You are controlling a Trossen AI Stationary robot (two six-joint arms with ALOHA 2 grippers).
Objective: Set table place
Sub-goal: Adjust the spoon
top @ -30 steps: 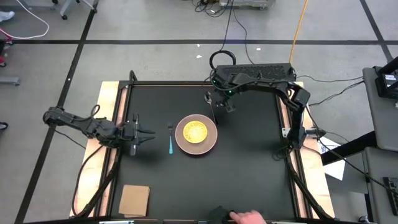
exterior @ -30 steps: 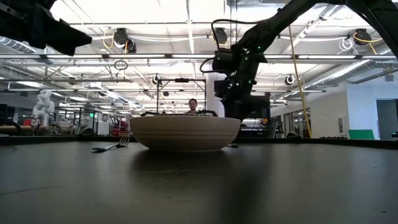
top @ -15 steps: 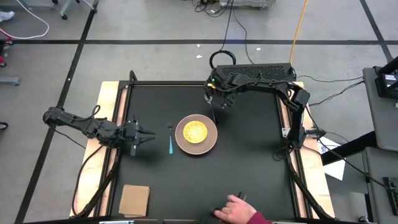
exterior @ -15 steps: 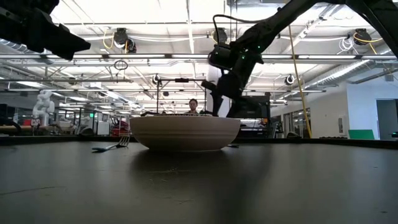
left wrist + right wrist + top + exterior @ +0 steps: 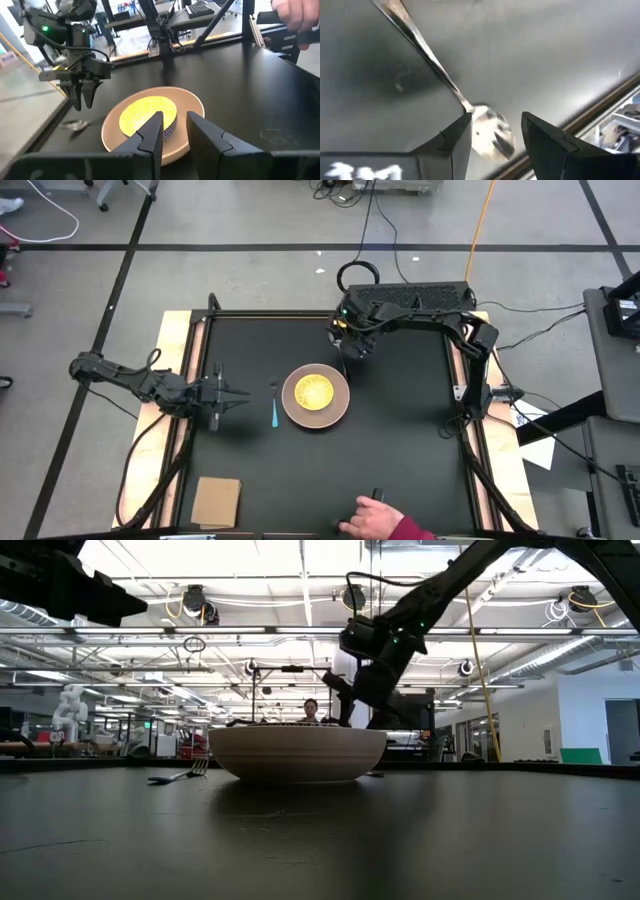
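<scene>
The pinkish-tan plate (image 5: 338,408) sits mid-table with the yellow dish (image 5: 313,391) on it. The light-blue utensil (image 5: 275,412) lies left of the plate. The silver spoon (image 5: 343,362) lies flat just beyond the plate's far right side. My right gripper (image 5: 342,345) hangs open over the spoon's bowl (image 5: 492,132), fingers pointing down on either side of it, above the table. My left gripper (image 5: 238,393) is open and empty near the table's left edge, pointing at the plate (image 5: 185,100).
A tan cardboard square (image 5: 216,500) lies at the near left corner. A person's hand (image 5: 378,522) rests on a dark object at the table's near edge; it also shows in the left wrist view (image 5: 295,15). Black tabletop lies bare right of the plate.
My right gripper has shifted a little toward the table's left and tipped from hanging straight to slanting, its fingers now over the spoon's bowl end. The person's hand has reached in along the near edge.
</scene>
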